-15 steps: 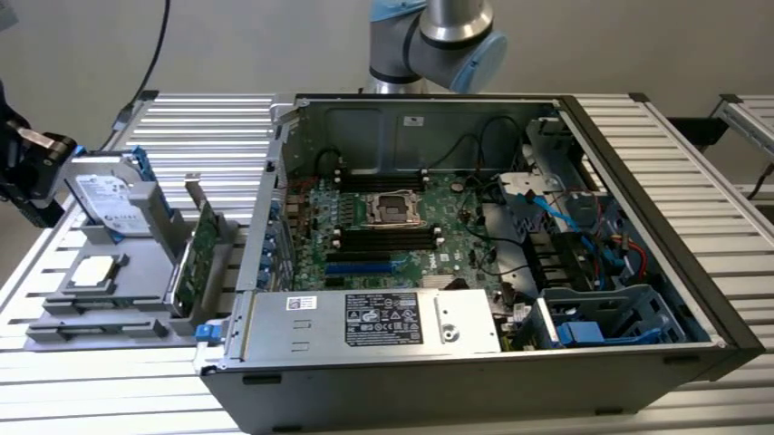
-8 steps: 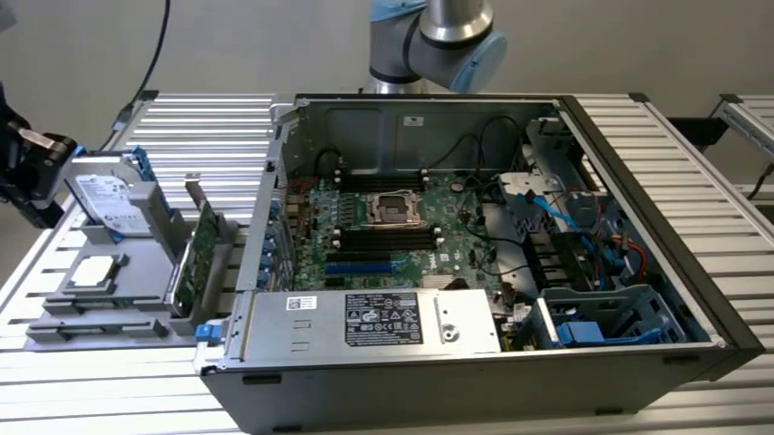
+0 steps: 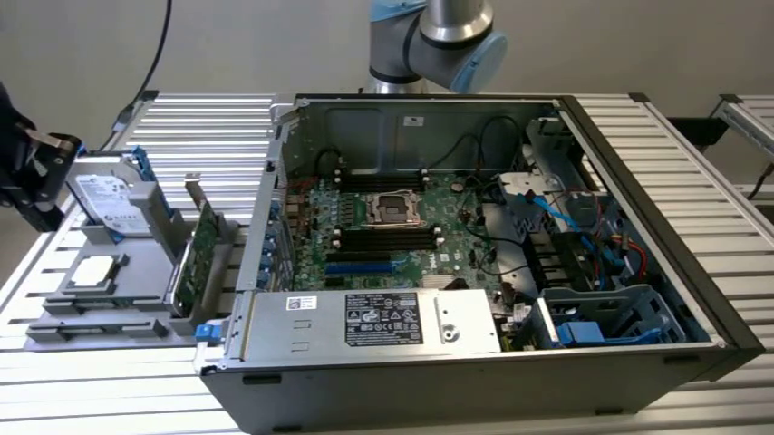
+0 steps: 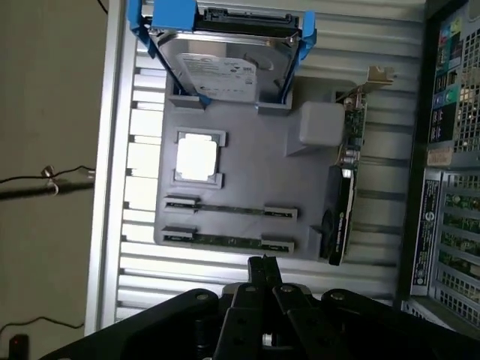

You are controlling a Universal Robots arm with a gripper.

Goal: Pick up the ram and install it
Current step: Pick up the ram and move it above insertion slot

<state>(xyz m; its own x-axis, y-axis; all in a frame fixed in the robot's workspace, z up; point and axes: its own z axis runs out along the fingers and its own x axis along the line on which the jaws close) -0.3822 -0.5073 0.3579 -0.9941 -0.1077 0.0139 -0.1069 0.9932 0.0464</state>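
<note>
Two ram sticks stand on edge as thin green strips in the slots of a grey holder, side by side. My gripper hangs over the holder's edge closest to those sticks, its black fingers pressed together to a point, holding nothing and clear of the ram. In the exterior view the gripper is a black shape at the far left, beside the holder. The black memory slots lie on the green motherboard inside the open computer case.
The holder also carries a silver hard drive with blue rails, a square processor and a wider green card with a metal bracket. The case's side wall stands close beside the holder. A slatted metal table lies underneath.
</note>
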